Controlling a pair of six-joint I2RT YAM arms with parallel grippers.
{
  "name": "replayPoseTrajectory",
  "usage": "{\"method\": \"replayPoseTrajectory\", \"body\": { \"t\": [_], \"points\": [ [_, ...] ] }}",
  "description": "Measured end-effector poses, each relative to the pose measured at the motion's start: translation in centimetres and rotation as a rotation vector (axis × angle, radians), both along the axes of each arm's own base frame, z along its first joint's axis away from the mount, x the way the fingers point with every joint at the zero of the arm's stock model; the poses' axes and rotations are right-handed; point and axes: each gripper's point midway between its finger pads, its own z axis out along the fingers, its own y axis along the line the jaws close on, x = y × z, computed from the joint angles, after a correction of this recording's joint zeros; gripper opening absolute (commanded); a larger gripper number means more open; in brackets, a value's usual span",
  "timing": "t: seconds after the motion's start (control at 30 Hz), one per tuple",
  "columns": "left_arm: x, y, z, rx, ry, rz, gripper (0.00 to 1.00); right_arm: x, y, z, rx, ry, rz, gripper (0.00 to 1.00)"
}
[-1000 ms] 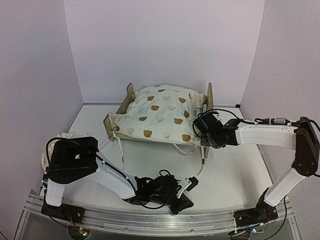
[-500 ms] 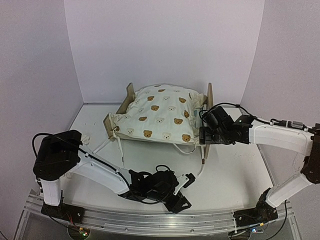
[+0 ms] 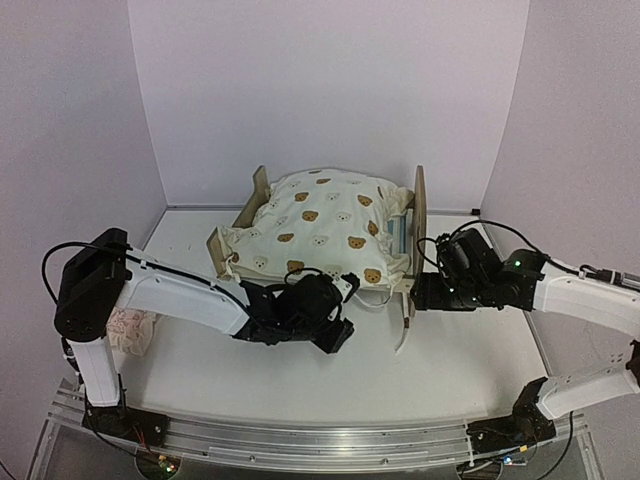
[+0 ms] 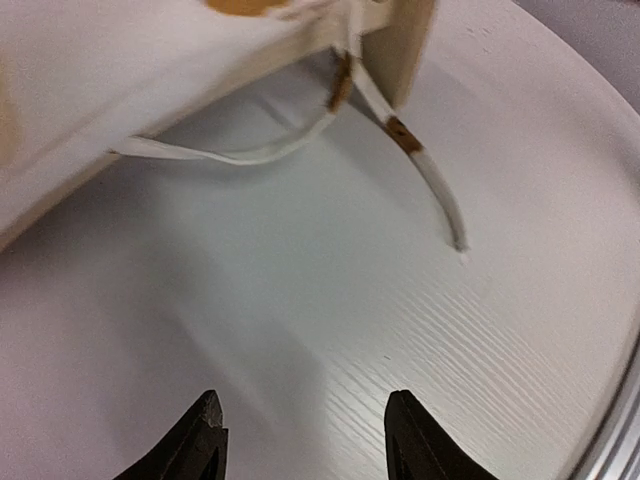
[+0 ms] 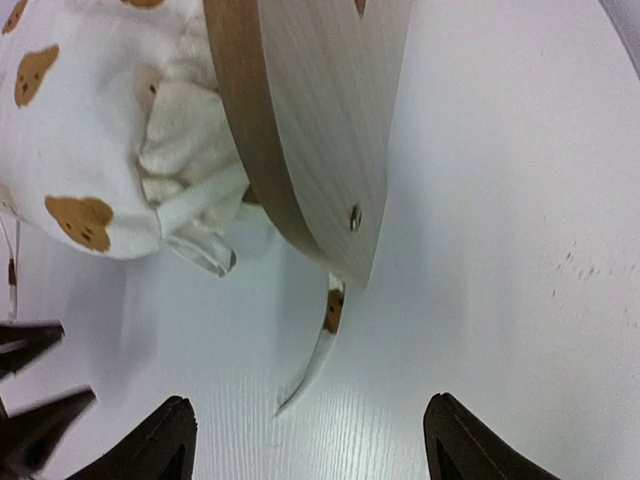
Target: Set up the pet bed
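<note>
- Top external view: the pet bed (image 3: 419, 212) sits at frame centre on the white surface (image 3: 460, 350), covered by a bear-print quilt (image 3: 320, 235).
- Left gripper (image 4: 303, 432), just below the bed's lower edge, has its jaws apart and holds nothing.
- Right gripper (image 5: 315, 440), beside the bed's lower right corner, is spread wide and empty.
- A quilt tie (image 4: 432, 195) lies loose on the surface.
</note>
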Motion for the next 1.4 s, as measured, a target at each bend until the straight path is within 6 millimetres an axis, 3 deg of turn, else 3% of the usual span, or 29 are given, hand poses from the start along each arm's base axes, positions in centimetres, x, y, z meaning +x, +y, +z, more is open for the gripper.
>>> {"method": "replayPoseTrajectory", "body": {
  "t": [0.1, 0.2, 0.5, 0.73, 0.83, 1.03, 1.2, 1.4],
  "points": [
    [3.5, 1.2, 0.7, -0.011, -0.019, 0.080, 0.52, -1.5, 0.0, -2.3, 0.032, 0.064, -0.005, 0.75],
    [5.3, 1.5, 1.8, -0.030, -0.037, 0.119, 0.51, -2.9, -0.4, -4.8, 0.035, 0.127, -0.029, 0.74],
    [5.4, 1.2, 2.2, -0.047, -0.047, 0.123, 0.51, -3.2, 0.7, -9.3, 0.019, 0.218, -0.095, 0.66],
    [4.6, 3.0, 0.2, -0.013, -0.024, 0.130, 0.51, -2.6, 2.2, -13.1, -0.033, 0.280, -0.112, 0.61],
    [4.1, 4.0, -0.4, -0.002, -0.013, 0.136, 0.51, -2.3, 2.6, -13.9, -0.041, 0.289, -0.122, 0.51],
    [3.7, 4.8, 0.3, -0.030, -0.018, 0.140, 0.50, -2.0, 2.5, -14.8, -0.066, 0.283, -0.148, 0.29],
    [3.6, 4.8, 0.6, -0.058, -0.023, 0.140, 0.51, -1.8, 2.6, -14.9, -0.066, 0.269, -0.162, 0.00],
    [4.3, 3.7, 1.7, -0.177, 0.007, 0.169, 0.54, -1.6, 2.7, -14.9, -0.054, 0.259, -0.160, 0.00]
  ]
}}
